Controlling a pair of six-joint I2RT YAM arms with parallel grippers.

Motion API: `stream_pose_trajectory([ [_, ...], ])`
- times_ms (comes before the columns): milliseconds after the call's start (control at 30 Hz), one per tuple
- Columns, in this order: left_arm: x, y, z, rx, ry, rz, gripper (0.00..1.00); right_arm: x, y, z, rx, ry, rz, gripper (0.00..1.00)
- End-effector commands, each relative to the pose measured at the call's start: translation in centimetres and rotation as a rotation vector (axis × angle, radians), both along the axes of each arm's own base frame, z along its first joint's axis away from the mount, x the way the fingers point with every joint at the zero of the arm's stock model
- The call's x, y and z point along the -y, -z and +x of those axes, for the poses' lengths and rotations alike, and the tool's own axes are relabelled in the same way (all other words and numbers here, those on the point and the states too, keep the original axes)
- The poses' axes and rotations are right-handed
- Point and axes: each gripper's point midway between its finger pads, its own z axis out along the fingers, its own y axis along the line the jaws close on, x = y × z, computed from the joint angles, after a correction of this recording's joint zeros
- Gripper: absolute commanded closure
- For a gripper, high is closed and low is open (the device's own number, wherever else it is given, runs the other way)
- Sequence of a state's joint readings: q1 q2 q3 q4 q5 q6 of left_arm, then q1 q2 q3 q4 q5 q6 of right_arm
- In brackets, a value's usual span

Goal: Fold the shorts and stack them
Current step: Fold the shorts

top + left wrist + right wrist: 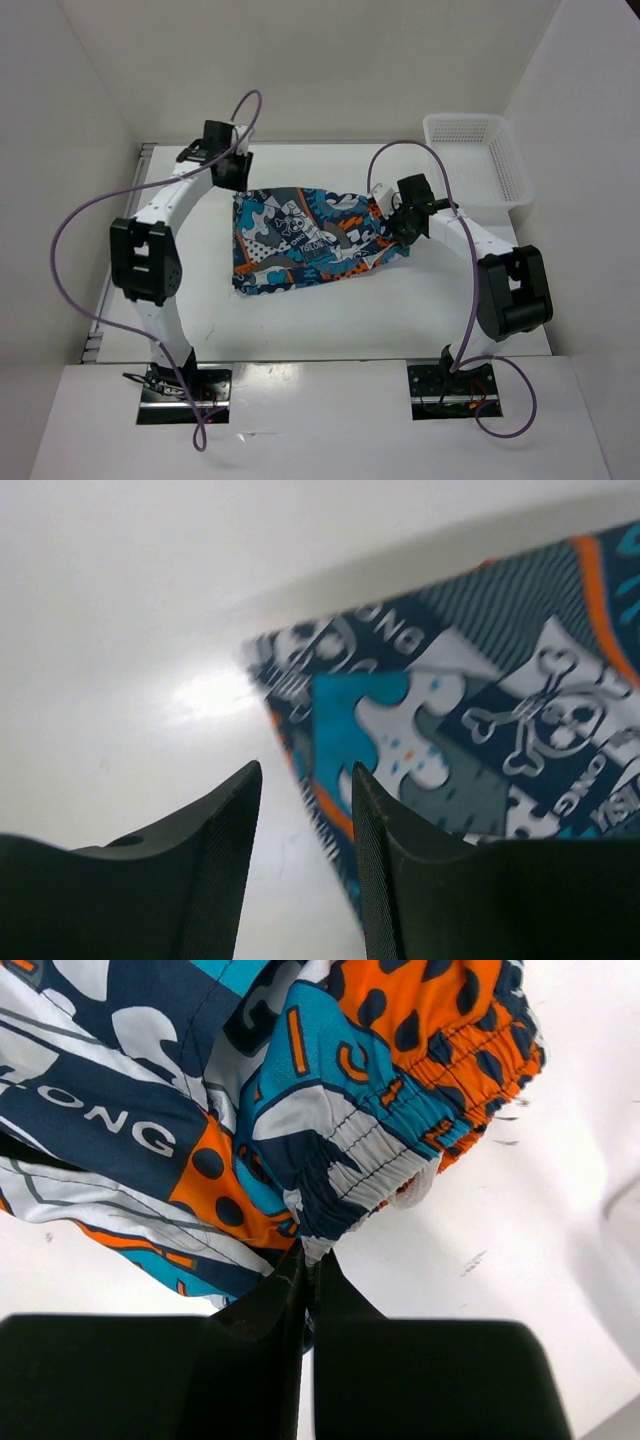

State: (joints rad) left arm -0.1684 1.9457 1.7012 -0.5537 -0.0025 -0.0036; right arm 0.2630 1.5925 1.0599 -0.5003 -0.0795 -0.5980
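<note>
Mid-fold: right gripper pinches shorts waistband, left gripper open and empty; next, probably grab upper-left corner.

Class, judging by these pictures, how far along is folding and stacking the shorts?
Done: the shorts lie spread on the table. In hand: the right claw pinches their waistband; the left claw hangs open by a corner, gripping nothing. Left: a tidy fold and stacking; no stack shows.
</note>
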Motion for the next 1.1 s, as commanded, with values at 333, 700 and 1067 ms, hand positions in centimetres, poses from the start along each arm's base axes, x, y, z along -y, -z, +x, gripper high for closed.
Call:
stream_pose_trajectory([
  [333, 2.4, 9.6, -9.3, -0.321, 0.118, -0.1, 0.54, 2.3, -7.8, 5.7, 0.292, 0.023, -0.127, 1.0],
  [700, 9.9, 13.6, -8.1, -0.402, 0.284, -0.138, 0.54, 6.5, -13.4, 7.4, 0.483, 0.109, -0.316, 1.0],
  [1067, 17.7, 14.8, -3.4, -0.358, 0.408, -0.149, 0.55, 5.0, -20.4, 10.3, 0.569, 0.135, -0.266, 1.0],
])
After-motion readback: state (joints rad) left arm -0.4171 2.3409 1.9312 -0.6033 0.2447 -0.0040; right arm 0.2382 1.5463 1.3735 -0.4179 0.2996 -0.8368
